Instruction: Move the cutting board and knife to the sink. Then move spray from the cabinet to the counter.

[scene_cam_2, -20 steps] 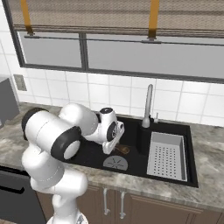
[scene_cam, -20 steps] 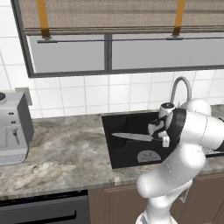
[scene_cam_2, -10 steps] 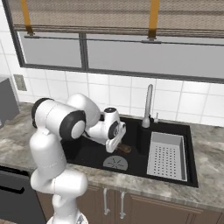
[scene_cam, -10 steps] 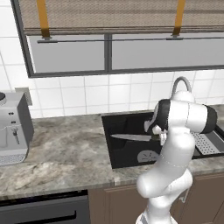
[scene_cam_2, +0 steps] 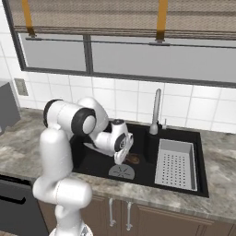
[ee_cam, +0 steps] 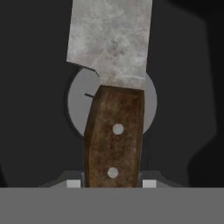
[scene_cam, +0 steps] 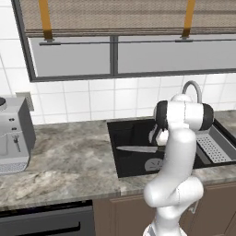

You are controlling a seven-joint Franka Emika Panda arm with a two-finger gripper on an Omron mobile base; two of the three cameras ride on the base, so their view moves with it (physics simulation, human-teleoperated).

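Down in the black sink (scene_cam: 133, 133), tool (ee_cam: 112, 183) clamped on knife (ee_cam: 113, 135) handle: lower flat near the drain, then release.

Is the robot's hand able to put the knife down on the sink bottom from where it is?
Probably yes. The end effector holds the knife by its handle, low inside the sink, above the round drain. Nothing seems to lie between the blade and the sink floor.
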